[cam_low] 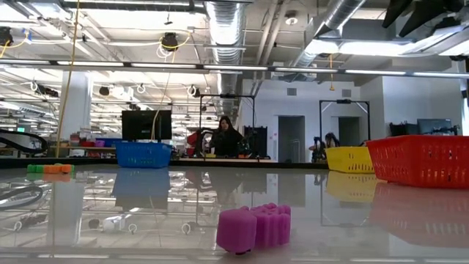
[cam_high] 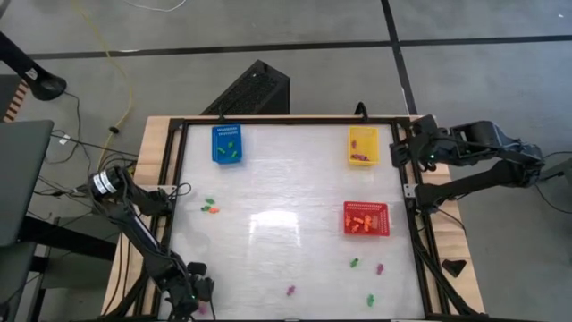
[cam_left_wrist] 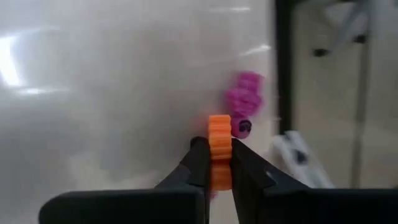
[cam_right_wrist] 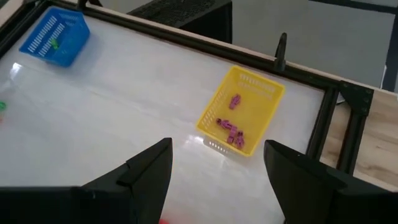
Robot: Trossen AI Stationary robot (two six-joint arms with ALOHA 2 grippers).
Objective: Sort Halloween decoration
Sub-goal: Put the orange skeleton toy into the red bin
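Table [cam_high: 286, 179]: glossy white top w/ black frame, wood edging at the sides, strong glare mid-surface. Floor beyond is grey w/ dark seams, a yellow cable [cam_high: 121, 63] trailing across it, a black box [cam_high: 255, 89] at the far edge. Low view: big workshop, exposed ducts and strip lights overhead, a monitor [cam_low: 146, 125] and a person [cam_low: 226, 137] seated far back.

Baskets: blue [cam_high: 228, 143] far left w/ green pcs inside, yellow [cam_high: 363, 145] far right w/ purple pcs [cam_right_wrist: 230, 130], red [cam_high: 366, 218] right-centre w/ orange pcs. All three well apart.

Loose pcs on the top: green + orange pair [cam_high: 210, 207] left of centre, a purple pc [cam_high: 290, 290] near the front, green + purple [cam_high: 366, 265] below the red basket, one green [cam_high: 370, 300] at the front right. Low view has a purple pc [cam_low: 254, 226] close to the lens, partly blocking the reflection behind.

L gripper [cam_left_wrist: 216, 163] at the front-left corner, jaws narrow, pinching an orange pc [cam_left_wrist: 219, 140]; another purple pc [cam_left_wrist: 244, 102] lies just beyond it, by the frame.

R gripper [cam_right_wrist: 217, 168] sits over the far-right corner near the yellow basket, jaws wide, nothing between them.
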